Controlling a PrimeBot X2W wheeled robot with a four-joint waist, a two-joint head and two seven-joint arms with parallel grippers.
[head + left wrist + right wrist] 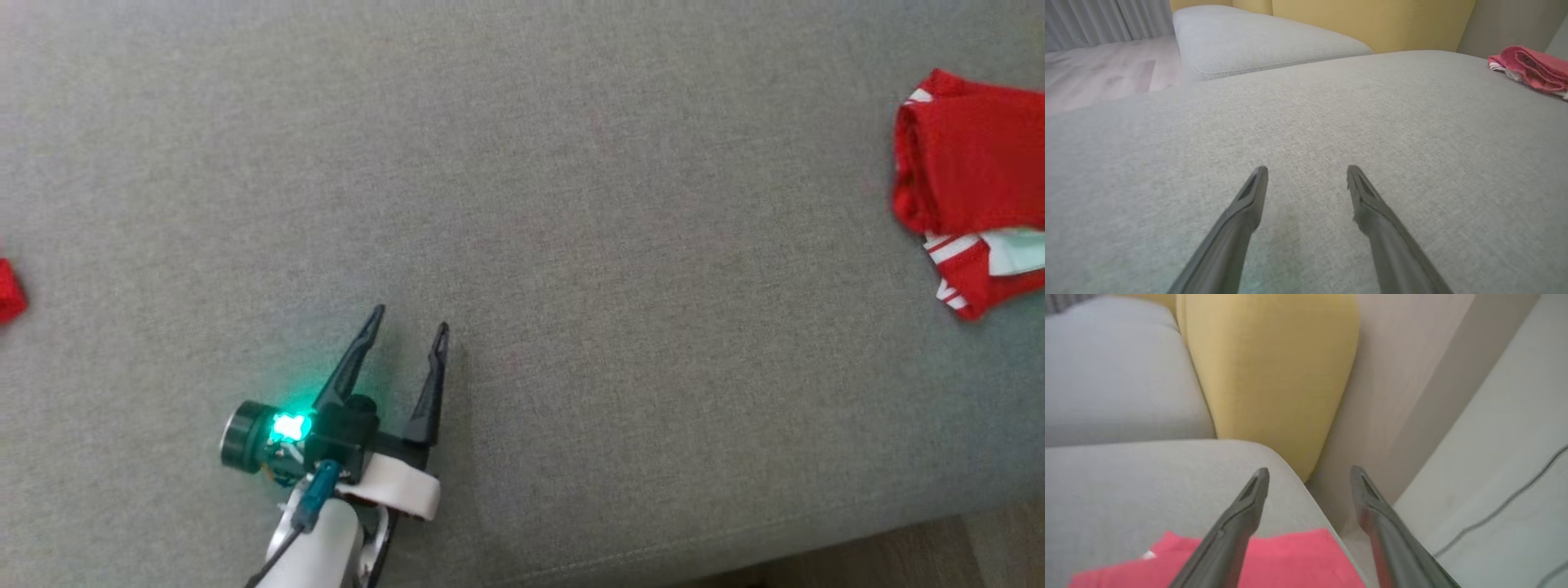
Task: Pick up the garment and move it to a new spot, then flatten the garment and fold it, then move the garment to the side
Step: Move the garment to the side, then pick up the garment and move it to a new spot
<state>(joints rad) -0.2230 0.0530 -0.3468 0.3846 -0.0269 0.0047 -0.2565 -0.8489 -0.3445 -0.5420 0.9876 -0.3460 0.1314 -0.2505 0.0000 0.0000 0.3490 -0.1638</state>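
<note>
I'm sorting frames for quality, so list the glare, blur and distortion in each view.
Head view: a green light behind the left gripper blooms into glare; the red garment is cut by the frame's edge. Left wrist view: fingers crisp, the sofa cushion bulges from the wide lens. Right wrist view: soft all over, the garment a smeared red patch under the right gripper.

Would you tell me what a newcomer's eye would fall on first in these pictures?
The bright red garment, folded with white trim showing, stands out at the far right of the grey sofa cushion. Next comes the left gripper at the lower left of the head view, open over bare fabric, with a green light glowing at its wrist. In the right wrist view, a yellow cushion rises behind the open right gripper.
</note>
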